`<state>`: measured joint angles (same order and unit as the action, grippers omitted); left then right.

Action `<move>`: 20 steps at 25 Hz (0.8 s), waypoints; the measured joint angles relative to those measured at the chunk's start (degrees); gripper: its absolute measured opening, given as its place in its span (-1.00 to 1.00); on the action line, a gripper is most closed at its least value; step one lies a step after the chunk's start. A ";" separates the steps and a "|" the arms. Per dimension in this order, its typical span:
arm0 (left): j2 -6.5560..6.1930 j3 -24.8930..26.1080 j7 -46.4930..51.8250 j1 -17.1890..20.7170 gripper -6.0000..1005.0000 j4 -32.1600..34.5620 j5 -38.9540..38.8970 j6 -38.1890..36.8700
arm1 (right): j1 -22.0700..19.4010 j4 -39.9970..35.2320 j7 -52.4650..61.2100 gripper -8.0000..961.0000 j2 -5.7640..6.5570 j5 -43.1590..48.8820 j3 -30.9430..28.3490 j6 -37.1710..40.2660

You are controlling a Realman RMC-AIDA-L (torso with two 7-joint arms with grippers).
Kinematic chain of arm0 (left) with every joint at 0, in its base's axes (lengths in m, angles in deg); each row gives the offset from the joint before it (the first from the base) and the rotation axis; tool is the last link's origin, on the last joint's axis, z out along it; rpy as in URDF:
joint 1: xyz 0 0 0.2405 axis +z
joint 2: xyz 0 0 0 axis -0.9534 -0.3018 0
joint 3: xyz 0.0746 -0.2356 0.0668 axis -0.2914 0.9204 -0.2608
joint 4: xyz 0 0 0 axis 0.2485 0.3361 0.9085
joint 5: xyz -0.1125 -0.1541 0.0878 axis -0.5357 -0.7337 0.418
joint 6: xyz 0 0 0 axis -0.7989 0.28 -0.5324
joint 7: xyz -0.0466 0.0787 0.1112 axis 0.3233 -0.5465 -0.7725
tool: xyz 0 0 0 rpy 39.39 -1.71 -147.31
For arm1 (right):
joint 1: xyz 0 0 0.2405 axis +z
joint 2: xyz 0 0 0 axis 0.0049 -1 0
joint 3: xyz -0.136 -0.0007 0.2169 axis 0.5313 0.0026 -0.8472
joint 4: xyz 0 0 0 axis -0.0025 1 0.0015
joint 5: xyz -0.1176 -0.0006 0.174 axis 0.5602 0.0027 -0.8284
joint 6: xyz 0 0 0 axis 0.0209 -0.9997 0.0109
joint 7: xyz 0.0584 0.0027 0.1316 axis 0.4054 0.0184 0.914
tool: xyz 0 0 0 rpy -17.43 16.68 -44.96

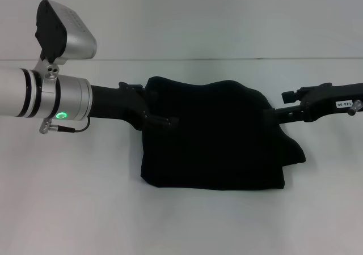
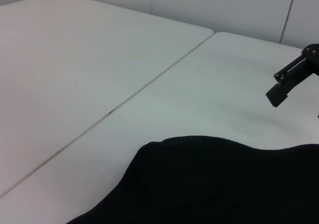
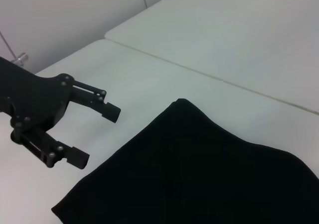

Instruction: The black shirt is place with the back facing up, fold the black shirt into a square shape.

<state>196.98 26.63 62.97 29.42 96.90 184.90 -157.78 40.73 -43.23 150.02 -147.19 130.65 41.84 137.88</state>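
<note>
The black shirt (image 1: 212, 136) lies on the white table (image 1: 68, 209) as a compact, roughly square bundle — the folding looks nearly finished. The left gripper (image 3: 94, 132) stands beside it, fingers released; the right gripper (image 1: 272, 114) sits at its other edge, fingers also open. Next — withdraw, or tidy the loose corner.

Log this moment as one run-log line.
shirt: folded, on table | left gripper: open, at its left edge | right gripper: at its right edge

right tool (image 1: 271, 114) tips hard to see (against black shirt (image 1: 215, 136)), arm cut off
</note>
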 joint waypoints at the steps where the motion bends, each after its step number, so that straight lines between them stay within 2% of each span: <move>1: 0.00 0.00 0.00 0.01 0.78 0.00 -0.01 0.00 | 0.01 0.07 0.00 0.87 -0.06 0.00 0.00 -0.18; 20: -0.19 0.39 0.04 -0.11 0.78 -0.03 -0.08 0.02 | 0.17 0.47 0.01 0.87 -0.20 0.00 0.09 -0.48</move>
<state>196.79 27.02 63.01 29.30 96.87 184.82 -157.75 40.91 -42.75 150.03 -147.40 130.65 41.94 137.39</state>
